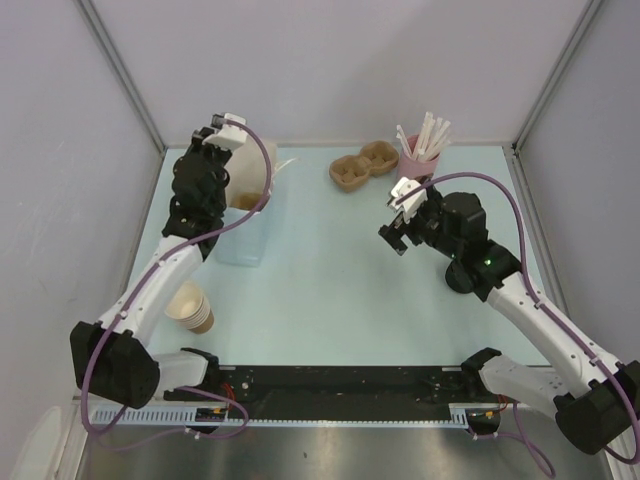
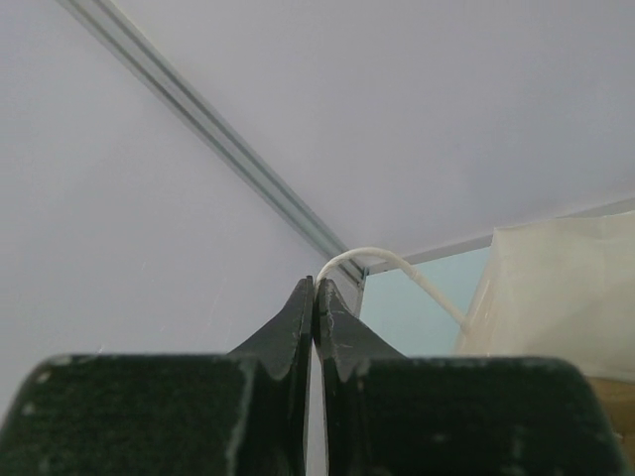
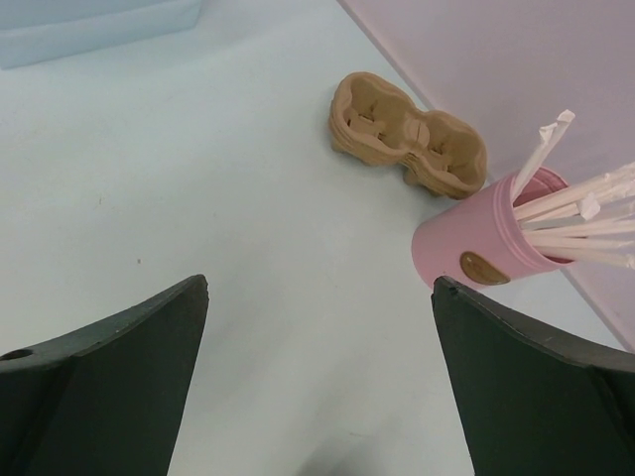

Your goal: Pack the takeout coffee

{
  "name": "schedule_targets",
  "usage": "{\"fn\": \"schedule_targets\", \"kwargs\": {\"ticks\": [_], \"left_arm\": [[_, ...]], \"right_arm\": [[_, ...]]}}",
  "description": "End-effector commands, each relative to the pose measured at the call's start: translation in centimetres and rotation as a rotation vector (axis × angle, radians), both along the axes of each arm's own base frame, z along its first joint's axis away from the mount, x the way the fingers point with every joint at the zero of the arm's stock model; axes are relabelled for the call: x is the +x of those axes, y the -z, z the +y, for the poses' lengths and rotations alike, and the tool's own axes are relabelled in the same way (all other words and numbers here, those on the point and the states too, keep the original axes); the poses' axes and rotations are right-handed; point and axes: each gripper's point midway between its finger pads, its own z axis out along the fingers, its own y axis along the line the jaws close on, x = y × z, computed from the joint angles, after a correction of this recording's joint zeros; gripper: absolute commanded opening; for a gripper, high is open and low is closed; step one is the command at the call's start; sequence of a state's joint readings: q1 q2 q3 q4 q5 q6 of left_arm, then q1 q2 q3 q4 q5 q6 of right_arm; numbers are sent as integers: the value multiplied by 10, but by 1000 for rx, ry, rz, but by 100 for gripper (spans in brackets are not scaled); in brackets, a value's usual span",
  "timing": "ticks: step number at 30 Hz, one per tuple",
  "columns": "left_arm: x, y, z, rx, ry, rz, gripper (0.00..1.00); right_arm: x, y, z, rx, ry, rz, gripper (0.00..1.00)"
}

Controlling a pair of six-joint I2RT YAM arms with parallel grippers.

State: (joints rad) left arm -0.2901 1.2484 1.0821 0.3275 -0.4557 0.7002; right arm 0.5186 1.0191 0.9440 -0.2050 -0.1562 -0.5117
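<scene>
White bag handle (image 2: 397,266) pinched tight in left gripper (image 2: 314,290) | right gripper (image 3: 319,282) spread wide, empty | coffee hidden

text: none legible | pink cup (image 3: 451,243): brown oval sticker (image 3: 483,268), lettering unreadable

Top view looks down from behind. Left wrist faces the wall (image 2: 446,119); right wrist shares the pink cup (image 3: 481,253).

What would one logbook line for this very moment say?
left hand: shut on bag handle | right hand: open, above table near straw cup | lidded coffee: unseen
</scene>
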Motion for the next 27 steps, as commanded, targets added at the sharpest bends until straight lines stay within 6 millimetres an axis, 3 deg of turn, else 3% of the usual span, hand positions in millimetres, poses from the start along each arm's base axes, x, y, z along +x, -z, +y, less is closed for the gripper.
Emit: {"fn": "schedule_targets", "kwargs": {"ticks": [1, 13, 20, 26, 27], "left_arm": [[3, -30, 20, -6, -28, -79, 7], [9, -35, 75, -5, -141, -94, 7], [5, -48, 97, -25, -174, -120, 7], [8, -43, 105, -28, -190, -114, 7], [6, -41, 116, -26, -214, -108, 7]], "right_arm": [[-1, -20, 0, 55, -1, -64, 100], [-1, -18, -4, 62, 3, -63, 100], [-1, -16, -4, 63, 6, -58, 100], [-1, -15, -5, 63, 6, -58, 100], [-1, -15, -5, 63, 6, -58, 100]]}}
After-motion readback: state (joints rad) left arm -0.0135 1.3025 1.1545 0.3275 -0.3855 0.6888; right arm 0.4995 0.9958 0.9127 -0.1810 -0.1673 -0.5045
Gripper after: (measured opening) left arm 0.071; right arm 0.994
